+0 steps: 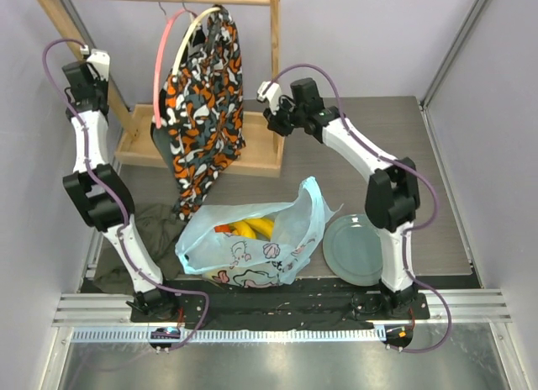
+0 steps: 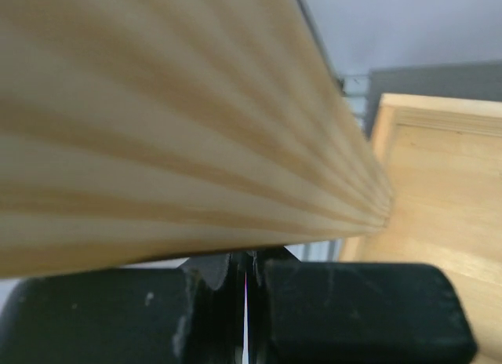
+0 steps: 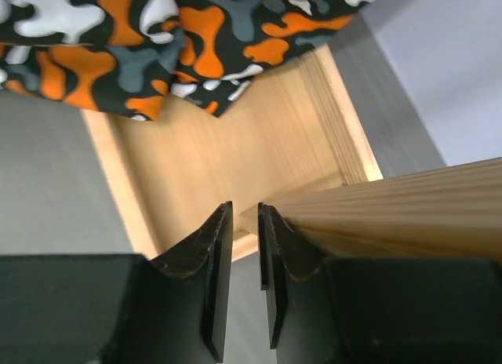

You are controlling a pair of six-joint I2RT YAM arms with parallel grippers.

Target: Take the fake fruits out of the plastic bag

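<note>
The light-blue plastic bag [image 1: 252, 243] with a pink-and-white print lies at the near middle of the table, its mouth open upward. Inside it I see the yellow banana bunch [image 1: 254, 229] and a bit of a red-orange fruit [image 1: 220, 229]; the other fruits are hidden. My left gripper [image 1: 96, 62] is raised at the far left, jaws shut and empty, pressed close to a wooden post [image 2: 157, 129]; it also shows in the left wrist view [image 2: 245, 258]. My right gripper [image 1: 271, 94] hovers by the rack's right post [image 3: 408, 203], jaws [image 3: 245, 211] nearly shut and empty.
A wooden rack with a base [image 1: 252, 146] stands at the back, an orange-black-white patterned cloth [image 1: 206, 96] hanging from it. A grey-green plate [image 1: 353, 249] lies right of the bag. A dark cloth [image 1: 155, 230] lies left of it.
</note>
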